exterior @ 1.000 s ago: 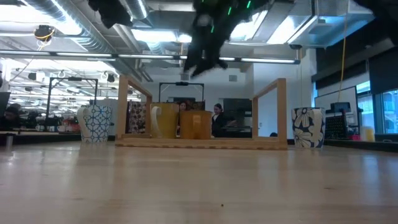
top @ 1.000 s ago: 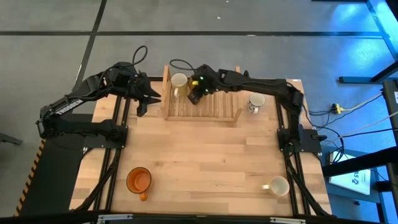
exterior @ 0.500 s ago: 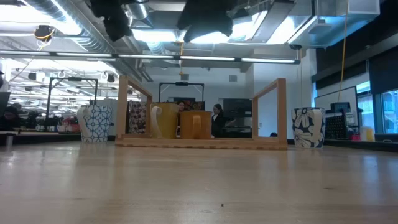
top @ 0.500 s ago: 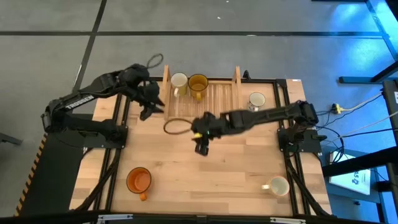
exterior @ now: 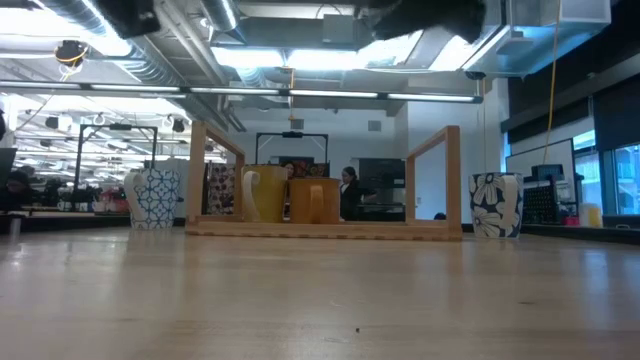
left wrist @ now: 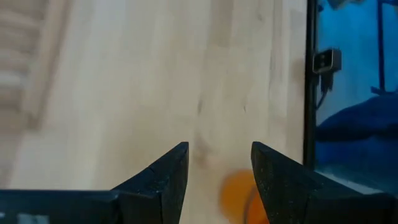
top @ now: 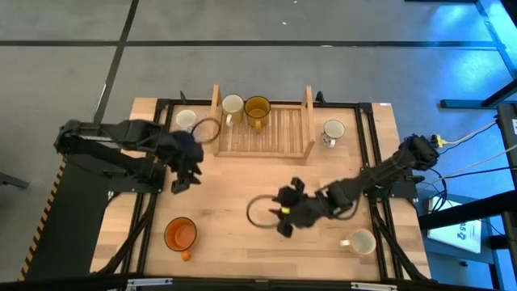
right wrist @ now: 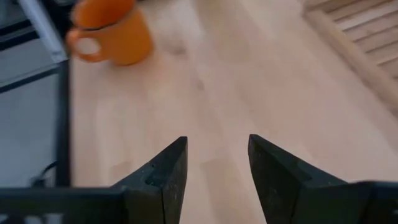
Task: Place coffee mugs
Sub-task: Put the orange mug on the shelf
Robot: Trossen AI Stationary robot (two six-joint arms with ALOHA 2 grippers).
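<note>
Six, counting the coffee mugs spread across the table [top: 242, 182].

Hovering over bare wood between the rack's left end and the orange mug [top: 180, 234]: the left gripper [top: 182, 179], fingers spread and pinching nothing. Hanging over the middle of the table toward the near side: the right gripper [top: 283, 224], fingers likewise spread and empty, pointing across open wood toward the orange mug, with nothing standing between. Trailing beside each wrist: a dark cable loop, one [top: 260, 212] just left of the right gripper, the other [top: 207, 130] lying between the rack's left end and the white mug left of the rack [top: 186, 120].

Showing in the low view only as dark shapes cut off at the upper edge: both arms. Peeking out blurred behind the left gripper's own fingers in the left wrist view: an orange patch, too smeared for making out a handle. Sitting far off behind the rack in the low view: people in the room, small and hard to make out.

Holding two mugs at its far-left end: the slatted wooden rack [top: 271, 133], with a white mug in the rack [top: 233, 105] and, just beside it, an amber mug [top: 258, 107], both upright. Standing outside, near its right end: the white mug right of the rack [top: 332, 131]. Sitting well apart at the near side: the orange mug toward the left and the white mug by the near right corner [top: 361, 241].
</note>
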